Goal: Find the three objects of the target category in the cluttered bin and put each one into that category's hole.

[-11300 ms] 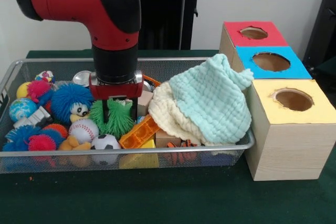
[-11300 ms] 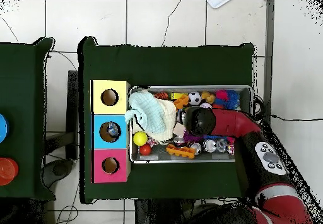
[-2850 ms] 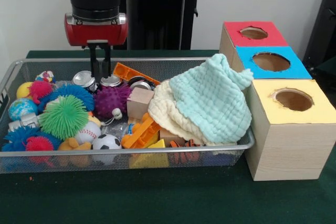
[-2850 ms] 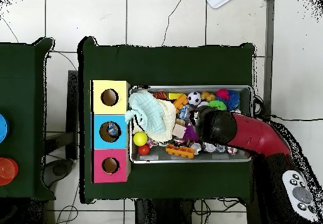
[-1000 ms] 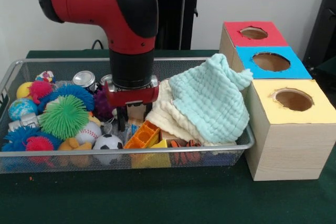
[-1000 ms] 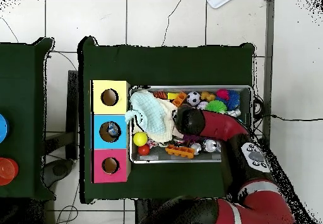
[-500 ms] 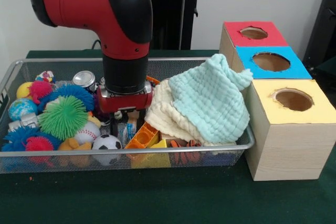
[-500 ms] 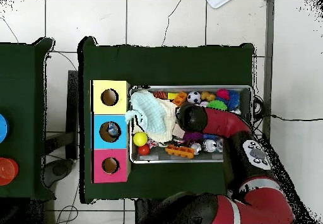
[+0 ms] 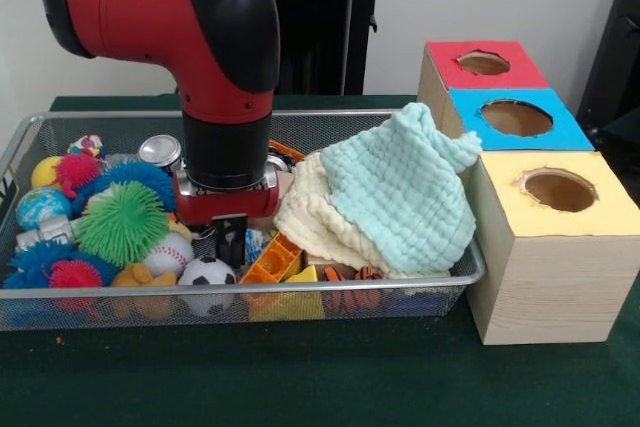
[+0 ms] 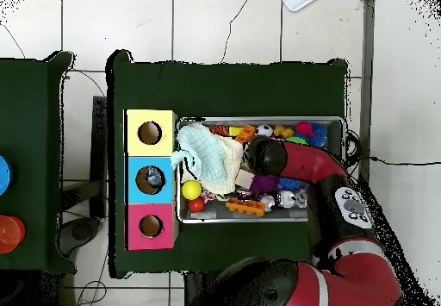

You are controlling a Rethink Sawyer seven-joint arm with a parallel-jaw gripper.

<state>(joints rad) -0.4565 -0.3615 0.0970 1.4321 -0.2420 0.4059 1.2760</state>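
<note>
The wire-mesh bin (image 9: 250,289) is full of toys; it also shows in the overhead view (image 10: 258,221). One silver can (image 9: 160,151) stands upright at the bin's far side, just left of my wrist. The overhead view shows two round silver can tops (image 10: 287,199) (image 10: 268,202) side by side by the rim nearest the robot's base. My gripper (image 9: 232,242) is down among the toys in the bin's middle, beside a soccer ball (image 9: 207,271) and an orange block (image 9: 272,259). In the overhead view my arm (image 10: 269,156) hides the gripper.
A pale green cloth (image 9: 400,182) over a cream cloth (image 9: 310,212) covers the bin's right part. Spiky balls (image 9: 122,222) fill the left. Right of the bin stand three boxes with a red hole (image 9: 484,63), a blue hole (image 9: 516,117) and a yellow hole (image 9: 558,190).
In the front view my arm has moved left and a little lower into the toys. It now hides the second can that stood beside it.
</note>
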